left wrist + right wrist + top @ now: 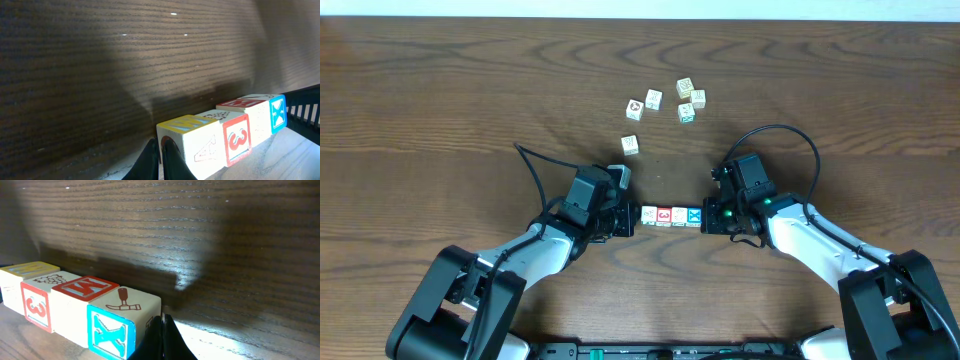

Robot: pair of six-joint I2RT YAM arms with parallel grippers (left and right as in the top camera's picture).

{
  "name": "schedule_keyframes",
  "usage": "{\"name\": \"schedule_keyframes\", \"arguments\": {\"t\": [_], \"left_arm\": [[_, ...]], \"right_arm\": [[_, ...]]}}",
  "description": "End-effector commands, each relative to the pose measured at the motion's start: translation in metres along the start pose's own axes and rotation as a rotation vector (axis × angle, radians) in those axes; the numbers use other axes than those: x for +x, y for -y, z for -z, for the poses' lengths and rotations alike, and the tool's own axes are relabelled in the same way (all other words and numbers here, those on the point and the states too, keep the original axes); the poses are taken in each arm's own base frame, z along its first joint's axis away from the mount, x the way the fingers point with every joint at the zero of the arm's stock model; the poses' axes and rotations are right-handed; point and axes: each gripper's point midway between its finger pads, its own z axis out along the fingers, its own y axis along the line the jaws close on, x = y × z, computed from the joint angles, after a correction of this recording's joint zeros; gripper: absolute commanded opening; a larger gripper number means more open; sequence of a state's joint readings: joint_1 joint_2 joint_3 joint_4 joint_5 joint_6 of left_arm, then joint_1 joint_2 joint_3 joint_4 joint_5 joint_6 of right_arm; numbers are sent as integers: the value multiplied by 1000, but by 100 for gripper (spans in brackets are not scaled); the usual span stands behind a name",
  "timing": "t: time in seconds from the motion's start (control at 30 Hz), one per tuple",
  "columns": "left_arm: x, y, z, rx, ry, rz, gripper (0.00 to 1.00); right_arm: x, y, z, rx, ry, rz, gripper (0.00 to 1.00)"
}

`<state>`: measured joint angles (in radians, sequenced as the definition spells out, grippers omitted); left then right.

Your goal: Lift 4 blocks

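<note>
Table (440,90): dark brown wood with fine, straight grain, lying flat under both arms.
Four blocks (671,215): small, square-edged wooden cubes with printed faces. They are sitting face to face in one straight row between the two grippers, near the front middle of the table.
Row order, left wrist view: a yellow-topped block (192,142) with a pale letter A is leading. A red-framed 3 block (237,139), a red-topped M block (245,103) and a blue X block (278,113) are following it.
Left gripper (626,218): its black fingers are pinching together with nothing between them, and the tip is touching the row's left end.
Right gripper (711,215): its fingers are likewise pressing together, empty, and the tip is touching the blue X block at the right end.
Lift: I cannot tell whether the row is touching the wood.
Loose cubes (653,98): six pale cubes are lying scattered farther back, well apart from the row.
Cables (775,127): thin black loops are arching off each wrist.
</note>
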<state>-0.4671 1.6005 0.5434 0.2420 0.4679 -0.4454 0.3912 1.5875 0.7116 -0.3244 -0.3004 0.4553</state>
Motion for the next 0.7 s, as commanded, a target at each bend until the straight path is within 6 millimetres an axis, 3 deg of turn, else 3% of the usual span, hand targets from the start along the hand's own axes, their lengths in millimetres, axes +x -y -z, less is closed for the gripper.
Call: {"name": "schedule_keyframes", "arguments": {"t": [0.0, 0.67], "left_arm": [[-13, 41, 5, 142, -1, -49, 7], [-22, 50, 7, 165, 15, -62, 7]], "right_arm": [[-2, -56, 14, -214, -26, 69, 1], [-9, -63, 23, -232, 2, 83, 1]]}}
